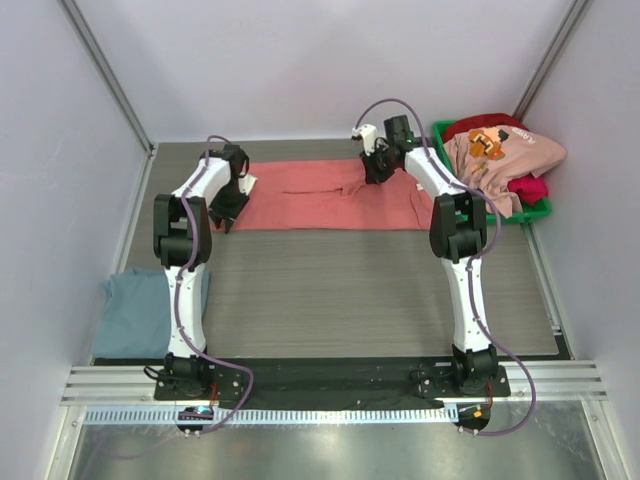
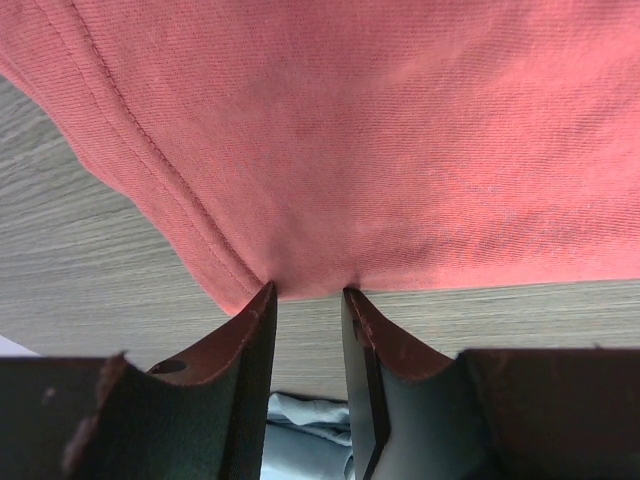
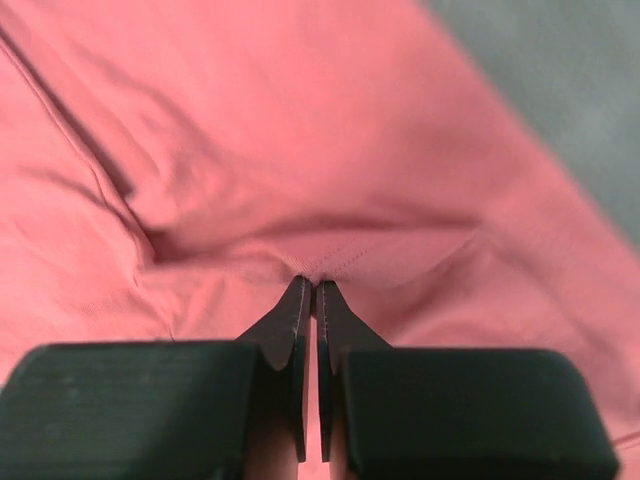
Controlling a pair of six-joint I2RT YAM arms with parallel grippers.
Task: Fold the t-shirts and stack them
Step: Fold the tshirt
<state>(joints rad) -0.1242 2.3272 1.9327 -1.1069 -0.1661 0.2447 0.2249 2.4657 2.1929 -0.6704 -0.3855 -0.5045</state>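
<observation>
A salmon-red t-shirt lies spread flat across the far middle of the table. My left gripper is at its left end. In the left wrist view this gripper is open, its tips resting at the shirt's hemmed edge with bare table between the fingers. My right gripper is on the shirt's right half, in from the far edge. In the right wrist view it is shut on a pinched fold of the salmon-red cloth. A grey-blue t-shirt lies folded at the near left, also in the left wrist view.
A green bin at the far right holds a light pink t-shirt with orange print, draped over its rim, and a crimson one. Walls close the table on left, right and back.
</observation>
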